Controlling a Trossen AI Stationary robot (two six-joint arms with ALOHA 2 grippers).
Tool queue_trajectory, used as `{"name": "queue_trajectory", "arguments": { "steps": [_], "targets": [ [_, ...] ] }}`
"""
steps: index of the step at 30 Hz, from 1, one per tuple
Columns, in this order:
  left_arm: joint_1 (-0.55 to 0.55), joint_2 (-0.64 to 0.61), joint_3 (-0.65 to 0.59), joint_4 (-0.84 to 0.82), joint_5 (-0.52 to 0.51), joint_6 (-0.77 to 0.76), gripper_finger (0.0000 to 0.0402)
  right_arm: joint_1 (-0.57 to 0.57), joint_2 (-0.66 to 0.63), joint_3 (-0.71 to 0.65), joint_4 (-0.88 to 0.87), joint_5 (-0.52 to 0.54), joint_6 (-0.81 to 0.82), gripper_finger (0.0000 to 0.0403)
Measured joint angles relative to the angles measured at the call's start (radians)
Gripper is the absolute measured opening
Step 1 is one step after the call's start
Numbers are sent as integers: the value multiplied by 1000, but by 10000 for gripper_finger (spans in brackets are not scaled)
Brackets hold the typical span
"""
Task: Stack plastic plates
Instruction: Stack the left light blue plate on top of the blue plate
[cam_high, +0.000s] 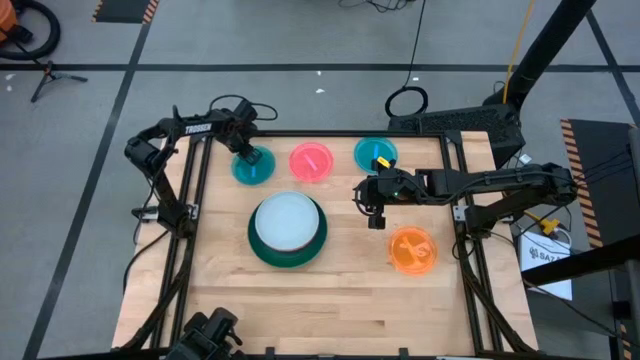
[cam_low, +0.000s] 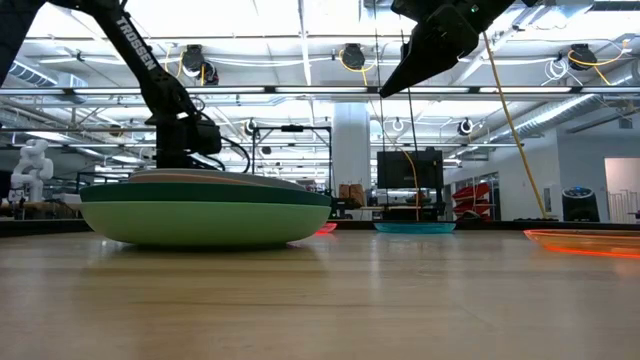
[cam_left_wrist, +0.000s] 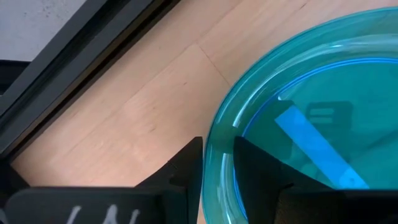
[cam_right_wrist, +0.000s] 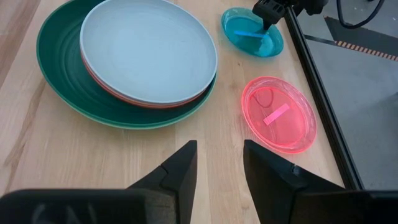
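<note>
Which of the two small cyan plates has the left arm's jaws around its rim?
The cyan plate left of the hot pink plate; the left gripper straddles its rim. The other cyan plate lies untouched.
</note>
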Motion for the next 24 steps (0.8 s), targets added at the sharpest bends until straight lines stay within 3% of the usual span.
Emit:
{"name": "queue_trajectory", "arguments": {
  "steps": [24],
  "targets": [
    [0, 0, 0, 1, -6, -14, 92, 0, 0, 0, 0, 0, 0, 122]
  ]
}}
